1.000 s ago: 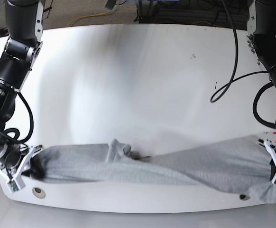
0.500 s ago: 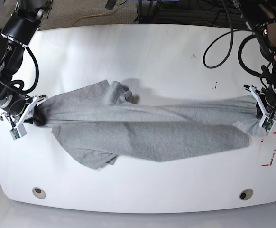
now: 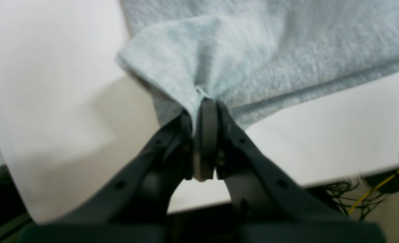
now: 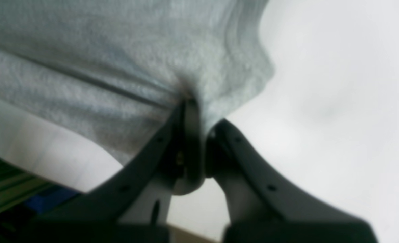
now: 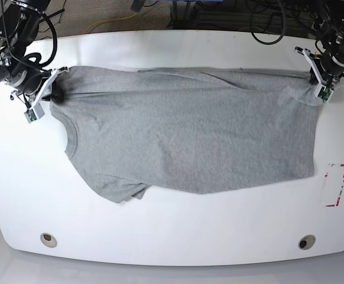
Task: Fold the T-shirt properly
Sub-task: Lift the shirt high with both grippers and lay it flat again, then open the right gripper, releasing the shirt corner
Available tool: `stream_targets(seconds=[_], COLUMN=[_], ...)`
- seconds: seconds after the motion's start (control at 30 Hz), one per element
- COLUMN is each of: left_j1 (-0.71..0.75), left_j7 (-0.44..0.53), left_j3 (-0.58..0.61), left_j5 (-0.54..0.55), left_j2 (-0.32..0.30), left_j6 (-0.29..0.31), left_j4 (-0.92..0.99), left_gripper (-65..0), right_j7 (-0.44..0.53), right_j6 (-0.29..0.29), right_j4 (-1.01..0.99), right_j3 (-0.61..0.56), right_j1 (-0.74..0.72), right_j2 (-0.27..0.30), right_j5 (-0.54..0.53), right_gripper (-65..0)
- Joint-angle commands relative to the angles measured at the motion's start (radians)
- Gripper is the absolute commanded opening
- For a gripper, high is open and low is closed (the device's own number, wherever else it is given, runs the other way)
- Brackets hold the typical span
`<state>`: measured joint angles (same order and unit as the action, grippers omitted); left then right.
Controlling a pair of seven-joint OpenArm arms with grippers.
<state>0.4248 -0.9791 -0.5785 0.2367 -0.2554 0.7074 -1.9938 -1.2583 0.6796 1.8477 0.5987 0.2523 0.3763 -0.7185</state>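
Left wrist view: the black two-fingered left gripper [image 3: 204, 111] is clenched on a bunched corner of the heather-grey soft cotton T-shirt [image 3: 270, 50], which fans away over the smooth white worktop [image 3: 51, 84] beside its far edge.

Right wrist view (rather blurred): the black right gripper [image 4: 194, 111] pinches another gathered fold of the T-shirt [image 4: 118, 50], jaws closed on the cloth, white worktop [image 4: 338, 101] beyond.

Base view: the T-shirt [image 5: 190, 136] lies spread, plain grey side up, across the far half of the worktop [image 5: 172, 236]. The left gripper [image 5: 320, 83] grips its corner near the far right corner; the right gripper [image 5: 49, 94] grips near the far left corner. Its near edge sags toward the centre, one sleeve crumpled at near left.
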Motion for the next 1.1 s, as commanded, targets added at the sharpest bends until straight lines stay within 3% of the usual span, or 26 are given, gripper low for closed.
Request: stream_targets(seconds=[0.0, 0.23, 0.33, 0.87, 0.93, 1.07], left_j1=[0.059, 0.079, 0.024, -0.125, -0.129, -0.139], left_j7=[0.05, 0.058, 0.058, 0.053, 0.053, 0.053], left_j3=[-0.036, -0.119, -0.133, -0.125, -0.122, -0.059], left_j5=[-0.021, -0.02, -0.023, -0.03, -0.03, -0.03], left_j2=[-0.022, 0.034, 0.04, 0.034, 0.032, -0.006], left_j6=[-0.009, -0.009, -0.009, -0.009, -0.009, -0.009], left_j4=[-0.014, -0.012, -0.011, 0.081, 0.11, 0.175], left_gripper=[-65.0, -65.0, -65.0, -64.6, -63.9, -52.9], right_j7=[0.013, 0.013, 0.013, 0.018, 0.019, 0.019], right_j6=[-0.004, -0.004, -0.004, -0.013, -0.013, -0.013], right_j4=[0.02, 0.019, 0.016, -0.231, -0.271, -0.319], right_j3=[0.053, 0.099, 0.099, 0.091, 0.091, 0.099], right_j1=[0.034, 0.083, 0.072, -0.176, -0.207, -0.252], right_j2=[-0.007, -0.024, -0.024, -0.049, -0.05, -0.05], right_j5=[0.004, 0.004, 0.004, 0.013, 0.013, 0.013], right_gripper=[-65.0, -65.0, -65.0, -65.0, -60.4, -38.0])
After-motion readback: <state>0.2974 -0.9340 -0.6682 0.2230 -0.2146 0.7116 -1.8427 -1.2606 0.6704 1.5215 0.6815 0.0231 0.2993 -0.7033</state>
